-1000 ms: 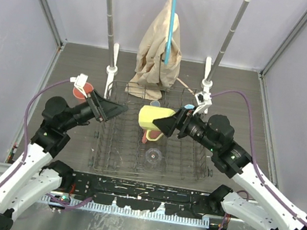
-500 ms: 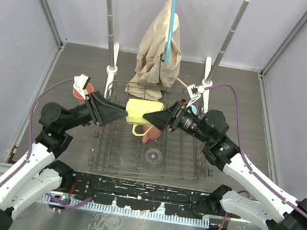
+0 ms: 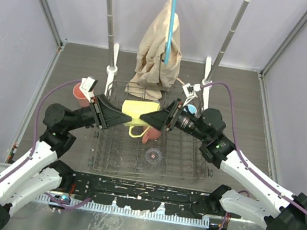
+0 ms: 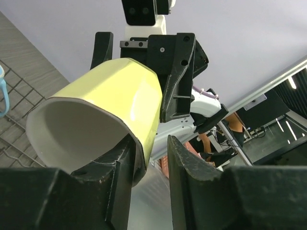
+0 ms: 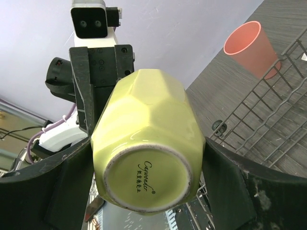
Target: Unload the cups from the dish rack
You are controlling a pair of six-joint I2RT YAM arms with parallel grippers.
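Walls (image 3: pixel 4 97), pale lavender, close in on three sides, with a dark wood-grain surface (image 3: pixel 248 106) beneath. One silver clothes rail (image 3: pixel 107 20) stands at the far end, one beige cloth (image 3: pixel 158 46) and one blue hanger (image 3: pixel 169 36) hung on it. One dish rack (image 3: pixel 118 150), dark wire, lies mid-surface just in front of the rail's feet. Two arms, mine, reach in from the near edge and meet above the rack's far half.

Cups in view: five.
- One pale yellow mug (image 3: pixel 136 112), on its side in the air over the rack, between my two sets of jaws.
- One salmon-pink mug (image 3: pixel 151 133) in the rack, directly under the pale yellow mug.
- One salmon-pink cup (image 3: pixel 81 91) on the surface outside the rack's left end.
- One light blue mug (image 3: pixel 189 108) at the rack's far right corner, mostly hidden behind my right arm.
- One clear glass (image 3: pixel 153 156) in the rack's near middle.

Right jaws: clenched on the pale yellow mug, a finger (image 5: pixel 62 182) pressed to each side near its base.

Left jaws: astride the mug's rim wall, one finger (image 4: pixel 120 163) at the mouth side, the other outside with a sliver of gap. Clamped or not, I cannot tell.
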